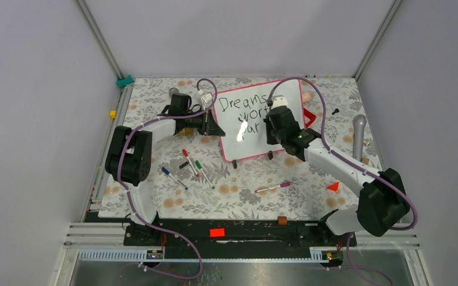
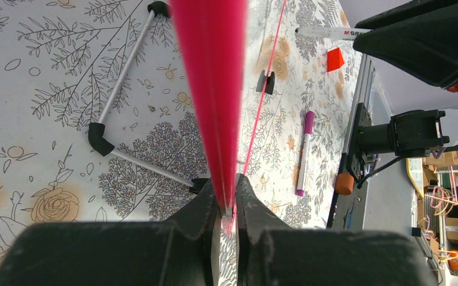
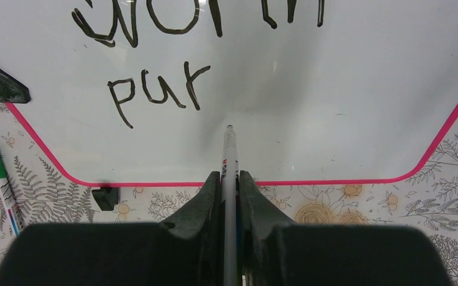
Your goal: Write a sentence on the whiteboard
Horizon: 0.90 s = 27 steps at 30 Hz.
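Whiteboard (image 1: 253, 149) sits propped on small black feet at back-centre of the flowered cloth (image 1: 232, 193), btwn the two arms. Left gripper (image 2: 229, 190) is clenched on the board's pink frame at its left edge (the wrist cam looks straight along that edge). Right gripper (image 3: 229, 179) is clamped round a marker (image 3: 230, 156), in front of the board's right half. The marker tip points at bare white surface just right of and a bit below "pur". Touching or not, can't tell. Sentence (image 1: 244, 102) reads "Dreams" on the top line and "wort.." on the 2nd, w/ its end hidden by the right arm in the top view. The 3rd line reads "pur". Loose on the cloth: red pen (image 1: 188, 158) & green pen (image 1: 201, 170) near the board's left-front corner, blue pen (image 1: 173, 177) farther left, and a purple-capped pen (image 1: 272, 188) in front, well apart from the board.
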### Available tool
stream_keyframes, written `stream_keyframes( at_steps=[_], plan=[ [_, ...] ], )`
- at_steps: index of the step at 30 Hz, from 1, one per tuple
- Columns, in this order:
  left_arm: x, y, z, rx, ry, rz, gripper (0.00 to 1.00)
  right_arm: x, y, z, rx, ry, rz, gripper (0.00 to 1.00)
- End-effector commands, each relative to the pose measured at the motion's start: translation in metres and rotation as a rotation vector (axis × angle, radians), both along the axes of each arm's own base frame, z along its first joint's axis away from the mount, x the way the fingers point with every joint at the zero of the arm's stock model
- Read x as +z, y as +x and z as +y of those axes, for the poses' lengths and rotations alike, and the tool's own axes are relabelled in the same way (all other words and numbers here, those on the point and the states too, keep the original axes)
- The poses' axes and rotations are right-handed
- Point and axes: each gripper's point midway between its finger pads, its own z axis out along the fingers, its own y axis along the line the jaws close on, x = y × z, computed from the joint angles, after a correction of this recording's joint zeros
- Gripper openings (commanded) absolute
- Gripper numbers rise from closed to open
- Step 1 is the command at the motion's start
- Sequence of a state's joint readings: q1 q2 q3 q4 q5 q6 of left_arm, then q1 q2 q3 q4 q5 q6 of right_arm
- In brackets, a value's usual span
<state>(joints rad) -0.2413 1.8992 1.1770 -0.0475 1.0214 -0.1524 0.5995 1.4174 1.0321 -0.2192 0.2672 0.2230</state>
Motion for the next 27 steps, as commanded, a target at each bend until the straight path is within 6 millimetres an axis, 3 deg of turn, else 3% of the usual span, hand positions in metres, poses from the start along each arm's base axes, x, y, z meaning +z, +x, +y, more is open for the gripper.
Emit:
stream_keyframes(
  at_steps=[1, 10, 16, 23, 27],
  plan=[
    [-0.092, -0.022, 0.02, 0.068, 0.285, 0.15, 0.0, 0.02, -0.003, -0.002, -0.014, 0.054, -0.045, 0.0],
    [-0.093, -0.022, 0.021, 0.073, 0.293, 0.149, 0.0, 0.031, -0.023, -0.01, 0.02, 0.062, -0.04, 0.0],
    [-0.094, -0.023, 0.02, 0.065, 0.301, 0.15, 0.0, 0.022, -0.032, -0.017, -0.001, 0.063, -0.022, 0.0],
    [-0.095, -0.023, 0.02, 0.063, 0.306, 0.155, 0.0, 0.038, -0.031, -0.019, -0.063, 0.078, 0.004, 0.0],
    [-0.095, -0.021, 0.021, 0.079, 0.312, 0.135, 0.0, 0.034, -0.03, -0.019, -0.081, 0.089, 0.013, 0.0]
  ],
)
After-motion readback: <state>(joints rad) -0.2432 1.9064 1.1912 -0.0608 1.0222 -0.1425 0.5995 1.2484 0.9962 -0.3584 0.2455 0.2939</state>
